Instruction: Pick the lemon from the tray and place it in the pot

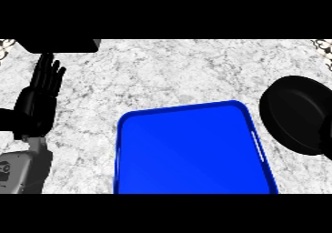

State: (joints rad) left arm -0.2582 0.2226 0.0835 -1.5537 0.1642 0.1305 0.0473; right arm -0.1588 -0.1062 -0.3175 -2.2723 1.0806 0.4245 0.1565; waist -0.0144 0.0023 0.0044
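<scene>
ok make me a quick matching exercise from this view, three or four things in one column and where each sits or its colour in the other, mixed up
Column one:
1. tray
2. pot
3. left hand
4. counter

Column two:
A. black, at the view's right edge
B. grey-white marble, under everything
C. blue, in the lower middle
D. open, fingers straight, at the view's left

Pairs: 1-C, 2-A, 3-D, 4-B

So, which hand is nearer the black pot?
Right. The right hand overlaps the right rim of the pot; the left hand rests far left, beyond the blue tray.
</scene>
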